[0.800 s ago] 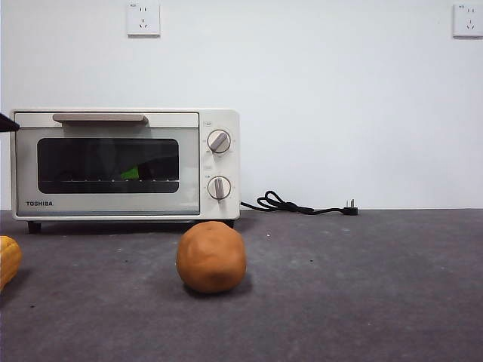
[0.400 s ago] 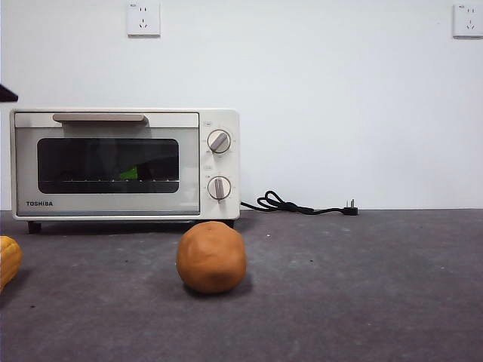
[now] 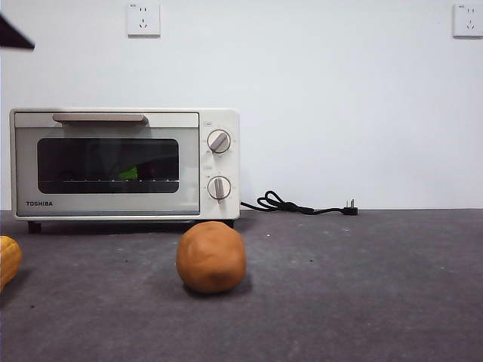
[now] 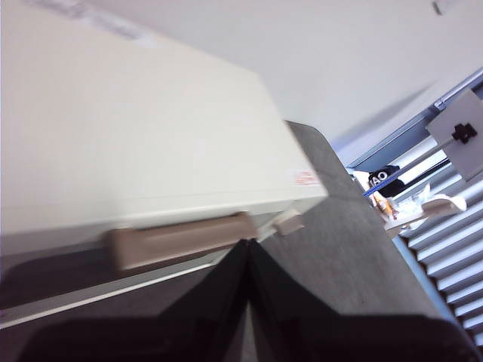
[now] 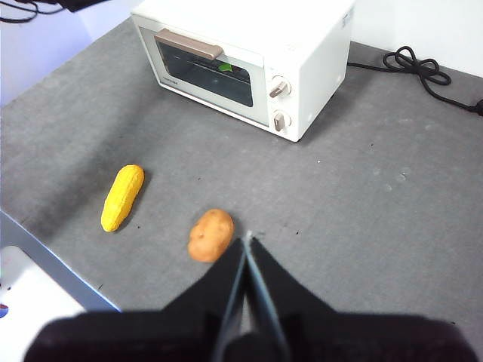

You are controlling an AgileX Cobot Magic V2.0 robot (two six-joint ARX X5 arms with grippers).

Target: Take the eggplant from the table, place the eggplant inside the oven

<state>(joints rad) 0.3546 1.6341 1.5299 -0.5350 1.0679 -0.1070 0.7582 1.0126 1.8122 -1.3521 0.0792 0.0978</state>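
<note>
The cream-white oven [image 3: 124, 162] stands at the back left of the table [image 3: 362, 294] with its glass door closed. Behind the glass only the eggplant's green cap [image 3: 130, 173] shows, resting on the wire rack; its purple body is lost in the dark interior. From the right wrist view the same green cap [image 5: 226, 67] is visible inside the oven [image 5: 302, 53]. My left gripper [image 4: 247, 250] is shut on nothing, hovering above the beige door handle [image 4: 181, 237]; in the front view it is a black tip [image 3: 13, 36] at the top left corner. My right gripper [image 5: 247, 243] is shut, high over the table.
An oblong orange-brown potato [image 3: 211, 256] sits in front of the oven's right end. A yellow ribbed item [image 3: 7, 260] lies at the left edge. A black power cable [image 3: 294, 205] with plug lies right of the oven by the wall.
The black tip at the left edge has risen from level with the oven's top to the upper left corner. Nothing else has moved.
</note>
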